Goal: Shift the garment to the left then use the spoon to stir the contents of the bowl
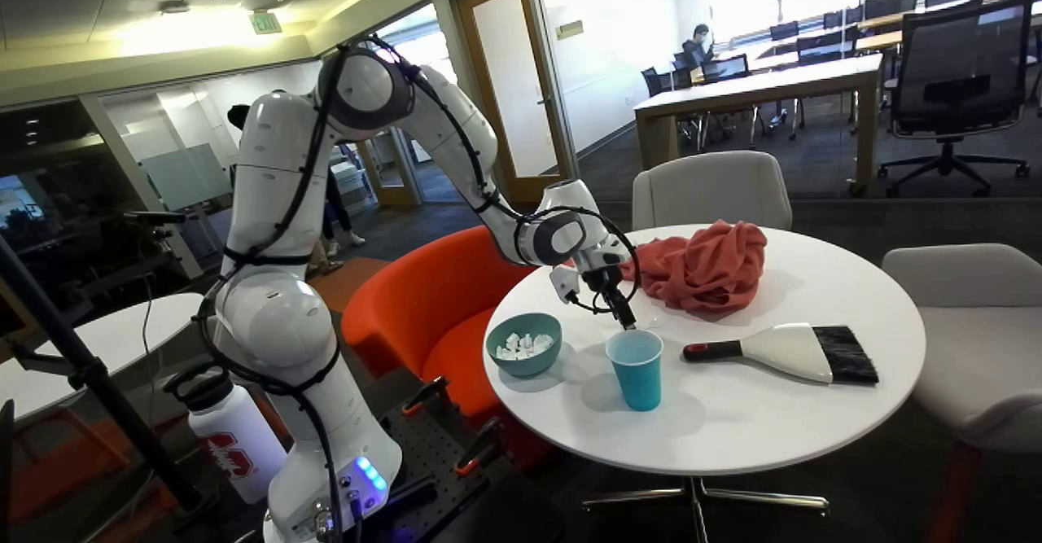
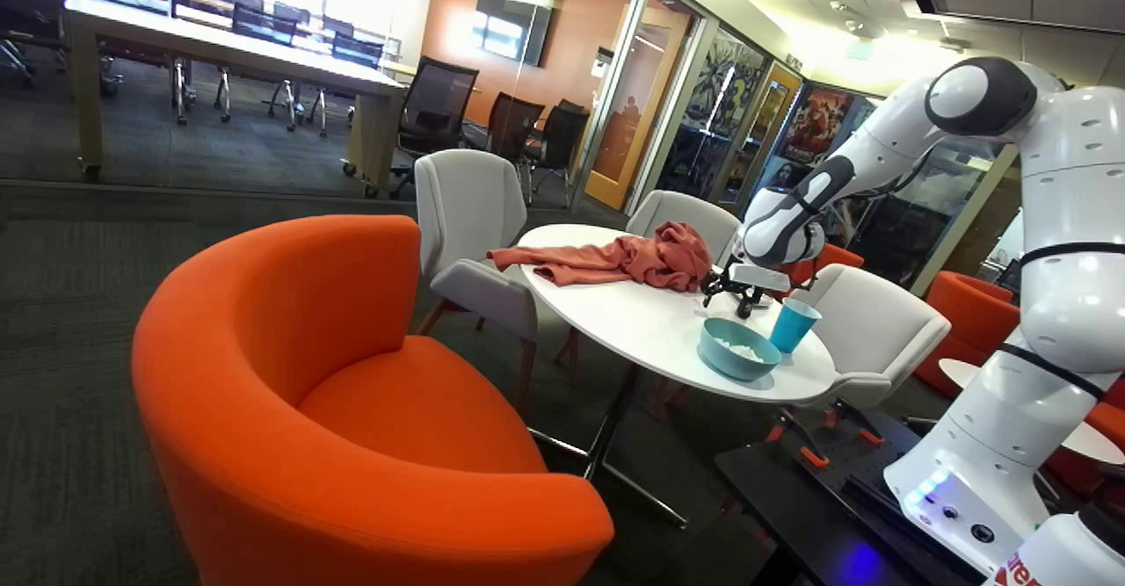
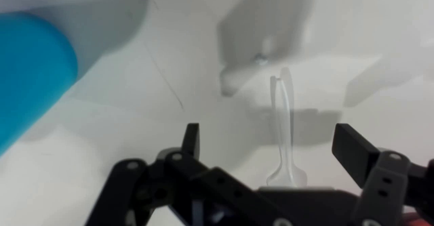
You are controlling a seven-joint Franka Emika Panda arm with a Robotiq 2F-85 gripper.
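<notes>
The step looked to be fetching the spoon (image 3: 286, 127) for the stirring. The hand (image 3: 267, 127) hung over the table (image 1: 733, 425) with its fingers (image 3: 354, 153) spread wide and held nothing; the clear spoon lay below, its handle between them in the wrist view, its head partly hidden. The next move likely called for a short drop and a careful pinch on that thin handle, keeping off the cup (image 1: 635, 376) nearby. The red cloth (image 2: 672, 256) lay bunched on the side away from the robot's base (image 1: 326, 494), in an exterior view reaching past the table's edge; I judged its shift finished, though without certainty. The bowl (image 1: 529, 368) of white pieces (image 1: 523, 347) sat by the edge nearer the base. The table was white and round, without corners, and a brush (image 1: 785, 353) lay with its bristles toward the far edge. An orange chair (image 1: 431, 315) and grey chairs (image 1: 712, 193) stood around it; beyond were a long desk (image 1: 757, 85) and a seated person (image 1: 698, 46).
</notes>
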